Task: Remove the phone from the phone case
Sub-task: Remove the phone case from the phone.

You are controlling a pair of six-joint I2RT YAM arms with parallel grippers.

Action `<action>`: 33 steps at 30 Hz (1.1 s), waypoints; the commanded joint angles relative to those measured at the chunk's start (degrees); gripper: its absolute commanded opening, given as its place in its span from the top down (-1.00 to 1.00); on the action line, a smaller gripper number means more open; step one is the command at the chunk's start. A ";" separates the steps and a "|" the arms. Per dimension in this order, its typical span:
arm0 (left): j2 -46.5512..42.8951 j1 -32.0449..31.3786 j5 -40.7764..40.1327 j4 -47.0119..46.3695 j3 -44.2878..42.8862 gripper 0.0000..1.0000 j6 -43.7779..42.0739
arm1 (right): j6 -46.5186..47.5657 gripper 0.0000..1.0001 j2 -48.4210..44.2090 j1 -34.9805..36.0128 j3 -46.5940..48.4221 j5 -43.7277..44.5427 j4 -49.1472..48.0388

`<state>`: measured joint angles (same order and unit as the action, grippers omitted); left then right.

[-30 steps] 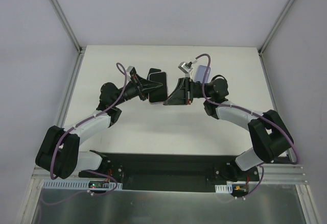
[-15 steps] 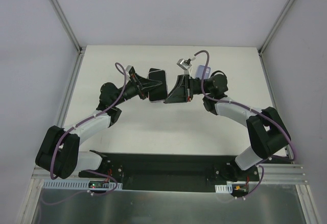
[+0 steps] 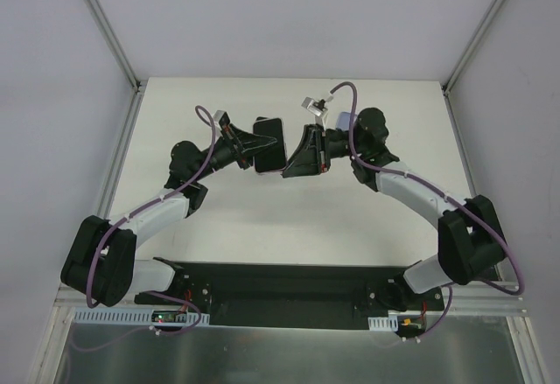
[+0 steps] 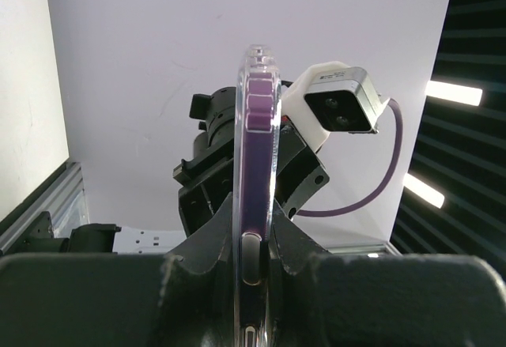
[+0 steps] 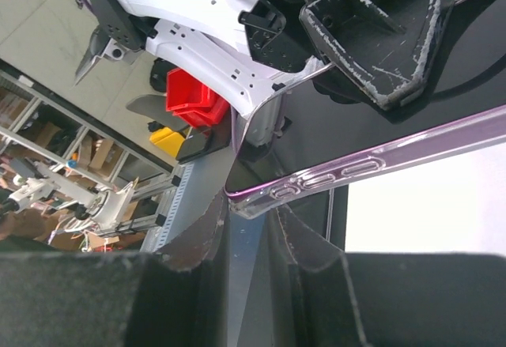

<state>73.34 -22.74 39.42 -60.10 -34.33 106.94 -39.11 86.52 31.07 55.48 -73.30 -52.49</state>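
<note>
My left hand (image 4: 257, 256) is closed on the phone case (image 4: 258, 58), with the purple phone (image 4: 254, 173) inside it. They are held face-up in the air above the surface (image 3: 289, 218), between both arms. My right hand (image 5: 248, 232) pinches one corner of the case. I think it is best to hold firm with the left and peel this corner's lip off slowly, without twisting. The top view shows the phone's black face between my hands. The right wrist view shows the pinched corner, and the left one shows the phone seated in the rim.
</note>
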 commanded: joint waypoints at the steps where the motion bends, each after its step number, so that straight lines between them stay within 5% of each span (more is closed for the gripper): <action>1: -2.50 -1.60 4.88 -5.21 -3.64 1.00 4.33 | 31.35 0.97 -3.81 0.04 5.94 5.80 28.63; 22: -3.55 -2.04 6.20 -6.43 -4.52 1.00 3.81 | 32.35 0.97 1.10 -0.13 9.82 6.50 29.73; 33: -4.17 -2.04 6.81 -8.46 -5.22 1.00 4.25 | 16.01 0.97 7.34 -2.41 9.38 7.55 14.79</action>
<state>73.34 -22.24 38.52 -58.74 -34.72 104.42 -21.74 89.45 30.26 63.94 -78.26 -27.79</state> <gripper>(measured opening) 0.102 0.215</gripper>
